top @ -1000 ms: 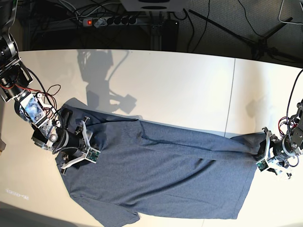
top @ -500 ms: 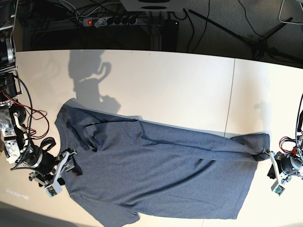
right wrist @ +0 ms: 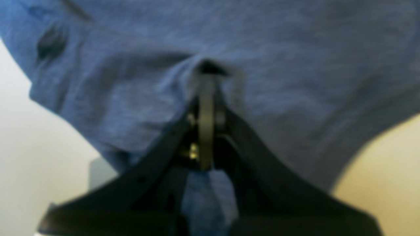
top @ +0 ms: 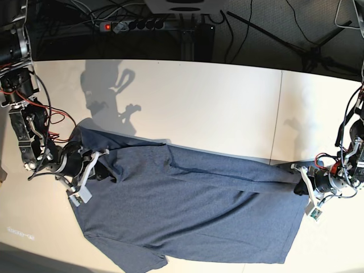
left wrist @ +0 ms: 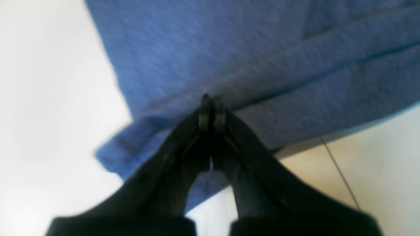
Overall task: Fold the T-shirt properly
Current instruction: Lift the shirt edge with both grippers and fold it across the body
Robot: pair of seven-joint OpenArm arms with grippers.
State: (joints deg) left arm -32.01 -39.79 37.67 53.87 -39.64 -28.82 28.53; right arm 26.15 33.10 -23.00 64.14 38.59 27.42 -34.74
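Observation:
The blue-grey T-shirt (top: 193,210) lies spread on the white table (top: 199,96), plain side up, neck end at the left of the base view. My right gripper (top: 98,166) is at that end, beside the shoulder folds. In the right wrist view it (right wrist: 208,75) is shut on a puckered pinch of T-shirt (right wrist: 295,65) cloth. My left gripper (top: 298,181) is at the hem end on the right. In the left wrist view it (left wrist: 211,108) is shut, tips together on a folded ridge of the T-shirt (left wrist: 229,49) near the hem corner.
A seam (top: 277,119) runs across the table right of centre. Behind the far edge are a power strip (top: 133,25), cables and tripod legs (top: 307,51). The shirt's lower sleeve (top: 142,259) reaches the front edge of the view.
Both grippers went from open to shut. The right gripper came up from the shirt's lower left edge to the shoulder folds. The left gripper moved inward onto the hem.

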